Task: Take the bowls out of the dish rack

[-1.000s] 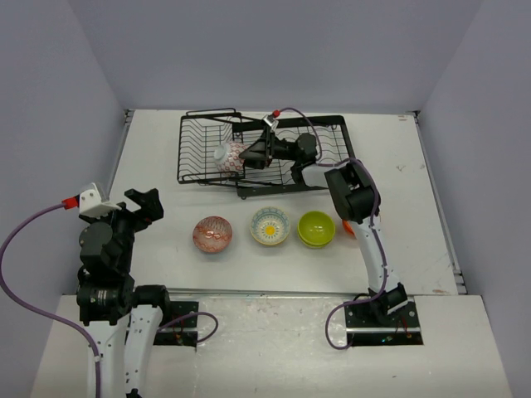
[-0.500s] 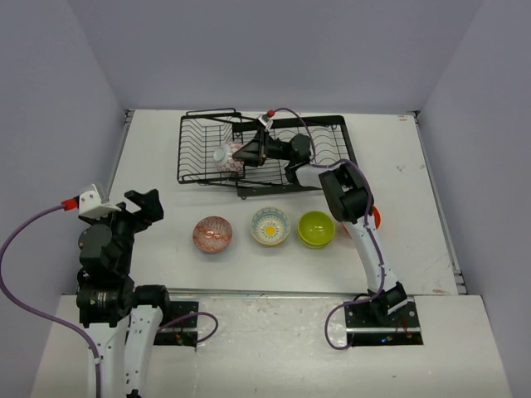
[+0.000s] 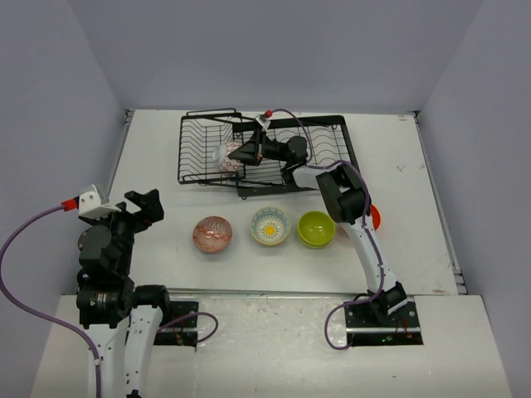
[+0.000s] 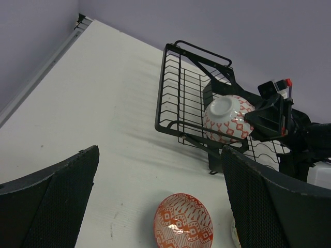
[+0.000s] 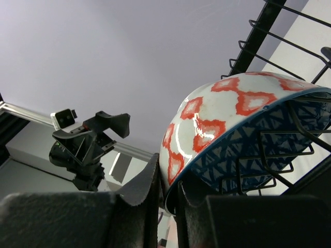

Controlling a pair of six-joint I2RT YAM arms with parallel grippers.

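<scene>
From overhead I see my right arm (image 3: 344, 195) stretched across to the dish rack (image 3: 199, 137) at the far side of the worktop (image 3: 406, 174). Its pincer (image 3: 241, 153) meets the rim of a red-and-white bowl (image 3: 224, 156) standing on edge among the wires. In front of the rack a red-patterned bowl (image 3: 213, 233), a cream bowl with a yellow centre (image 3: 270, 225) and a lime green bowl (image 3: 316, 228) sit in a row. An orange bowl (image 3: 372, 218) peeks out from behind the arm. My left pincer (image 3: 143, 201) hangs over the near left, well apart from them all.
</scene>
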